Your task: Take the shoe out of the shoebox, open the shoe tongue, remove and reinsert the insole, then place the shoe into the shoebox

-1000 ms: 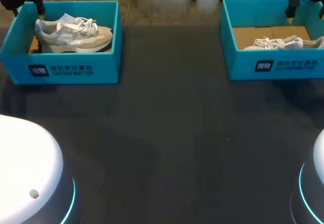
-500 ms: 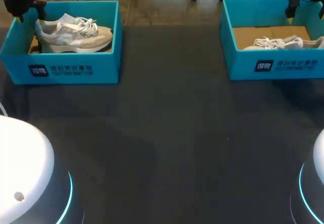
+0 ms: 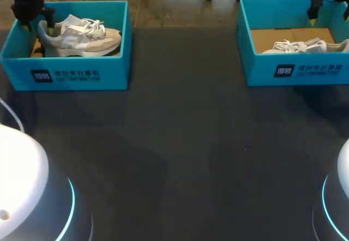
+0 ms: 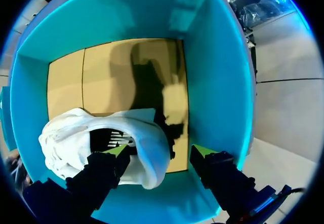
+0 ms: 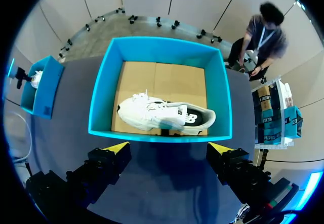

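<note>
**Desk:** What sits in the upper left of the head view?

**Photographer:** The left shoebox [image 3: 65, 76], teal, holding a grey-and-white sneaker [image 3: 82, 35]. The sneaker stands on its sole, toe toward the middle of the frame and heel at the box's left end. The left gripper [image 3: 37, 24] hangs inside the box at that heel.

**Desk:** And its fingers?

**Photographer:** Spread wide, the left wrist view shows. One yellow tip is at the mouth of the sneaker. The other is outside the heel, apart from it and near the teal wall. The heel collar lies between them, unpinched.

**Desk:** And the upper right?

**Photographer:** The right shoebox [image 3: 297, 72] holds a white sneaker [image 3: 305, 46] on a brown cardboard floor, its toe also toward the middle of the frame. The right gripper [image 5: 168, 149] hangs well above, with the box ahead of its fingers. They stand wide apart, gripping nothing, with the dark table [image 3: 180, 143] beneath them.
</note>
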Motion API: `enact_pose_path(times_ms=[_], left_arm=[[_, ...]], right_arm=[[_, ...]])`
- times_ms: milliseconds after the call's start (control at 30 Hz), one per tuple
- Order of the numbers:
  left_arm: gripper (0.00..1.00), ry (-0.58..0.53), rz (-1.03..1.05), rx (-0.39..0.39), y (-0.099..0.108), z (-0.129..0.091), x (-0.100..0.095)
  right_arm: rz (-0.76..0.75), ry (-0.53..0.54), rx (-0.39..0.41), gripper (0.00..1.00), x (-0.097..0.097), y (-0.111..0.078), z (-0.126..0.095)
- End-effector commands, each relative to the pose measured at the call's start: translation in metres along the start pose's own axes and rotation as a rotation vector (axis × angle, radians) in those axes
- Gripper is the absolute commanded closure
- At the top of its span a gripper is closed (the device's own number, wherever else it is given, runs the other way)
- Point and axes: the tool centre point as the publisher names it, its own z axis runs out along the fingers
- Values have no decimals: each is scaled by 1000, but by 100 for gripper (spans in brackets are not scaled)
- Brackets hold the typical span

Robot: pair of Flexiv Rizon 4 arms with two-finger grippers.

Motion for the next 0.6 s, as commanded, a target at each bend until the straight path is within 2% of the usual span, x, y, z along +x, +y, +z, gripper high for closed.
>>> enact_pose_path(times_ms=[33,100,167,300,367,400,433,467,533,600], left_arm=[[23,1,4,23,9,11,0],[26,8,10,30,9,17,-1],[35,11,9,38,9,22,-1],[32,13,5,43,10,28,0],[35,15,3,46,12,32,1],[42,16,3,49,12,34,1],[55,23,2,52,13,35,1],[60,25,3,54,13,36,1],[65,30,3,58,12,37,1],[65,48,-2,47,12,38,1]], right_arm=[[0,0,-2,0,0,-1,0],[0,0,-2,0,0,-1,0],[0,0,-2,0,0,-1,0],[0,0,-2,0,0,-1,0],[0,0,-2,0,0,-1,0],[0,0,-2,0,0,-1,0],[0,0,-2,0,0,-1,0],[0,0,-2,0,0,-1,0],[0,0,-2,0,0,-1,0],[0,0,-2,0,0,-1,0]])
